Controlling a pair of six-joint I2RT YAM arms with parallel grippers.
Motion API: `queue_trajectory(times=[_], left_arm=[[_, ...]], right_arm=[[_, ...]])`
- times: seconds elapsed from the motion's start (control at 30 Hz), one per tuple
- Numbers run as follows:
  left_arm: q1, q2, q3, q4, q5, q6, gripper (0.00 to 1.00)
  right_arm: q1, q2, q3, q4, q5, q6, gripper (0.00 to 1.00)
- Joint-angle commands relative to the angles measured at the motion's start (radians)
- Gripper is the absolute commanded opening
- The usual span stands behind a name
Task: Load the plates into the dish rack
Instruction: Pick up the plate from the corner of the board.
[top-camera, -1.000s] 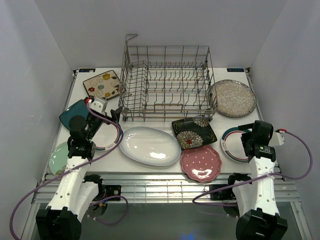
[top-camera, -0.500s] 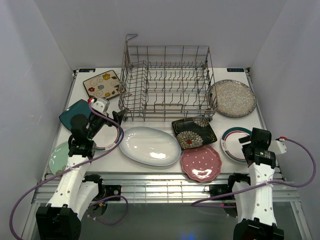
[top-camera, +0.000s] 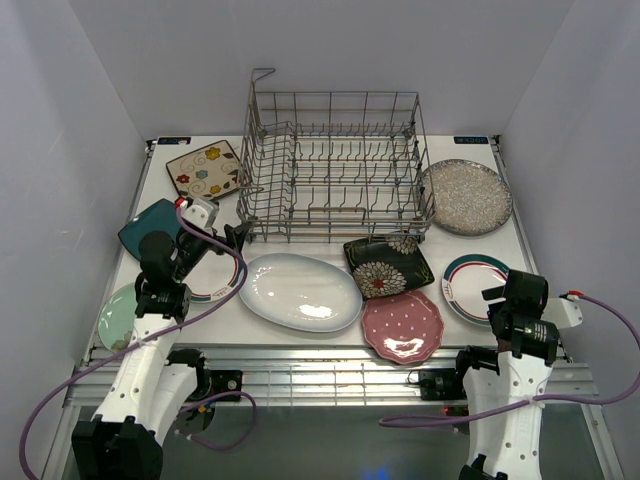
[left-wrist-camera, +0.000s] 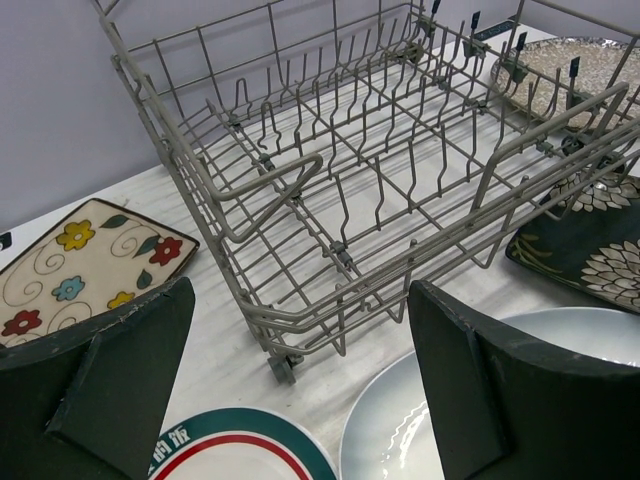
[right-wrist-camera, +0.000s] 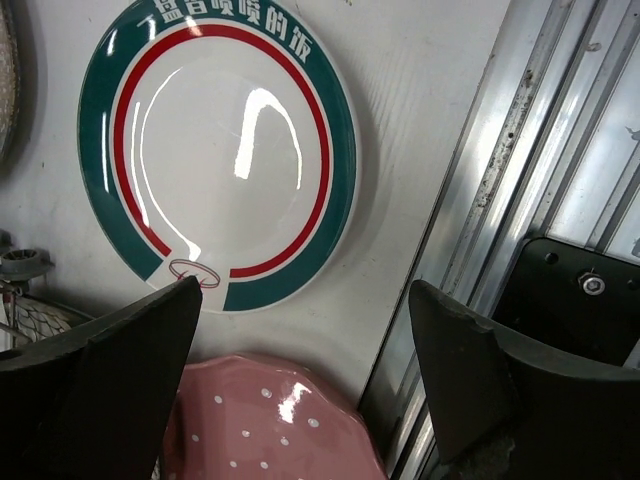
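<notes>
- A grey wire rack (top-camera: 335, 165) stands at the back middle of a white tabletop (top-camera: 215, 320), with a tall loop at its far left corner.
- Plates lie flat around it: a cream plate (top-camera: 207, 169) to its left and a grey plate (top-camera: 465, 196) to its right.
- In front sit an oval plate (top-camera: 300, 292), a black plate (top-camera: 388, 264) and a pink plate (top-camera: 402, 326).
- At far left are a teal square plate (top-camera: 150, 225) and a green plate (top-camera: 118, 315).
- The left gripper (left-wrist-camera: 295, 340) is spread wide and holds nothing. It hovers over the left rimmed plate (left-wrist-camera: 235, 448) and faces the rack's near left corner.
- The right gripper (right-wrist-camera: 300, 340) is also spread and holds nothing. It hovers at the near edge, above the right rimmed plate (right-wrist-camera: 215, 150), to the right of the pink plate.
</notes>
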Motion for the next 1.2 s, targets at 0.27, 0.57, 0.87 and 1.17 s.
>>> queue_trajectory(times=[0.27,0.57,0.87,1.17], left_arm=[[0.000,-0.036,0.016,-0.008,0.032,-0.012,0.98],[0.000,-0.016,0.022,-0.013,0.094,-0.021,0.98],[-0.012,0.079,0.120,-0.016,0.448,-0.141,0.98],[-0.084,0.129,0.141,-0.060,0.388,-0.091,0.98]], right_arm=[[-0.003,0.032,-0.011,-0.026,-0.137,0.023,0.98],[-0.003,0.036,-0.089,0.050,-0.178,0.034,0.90],[-0.004,0.081,-0.143,0.117,-0.152,0.045,0.90],[-0.003,0.174,-0.126,0.113,-0.151,0.005,0.90]])
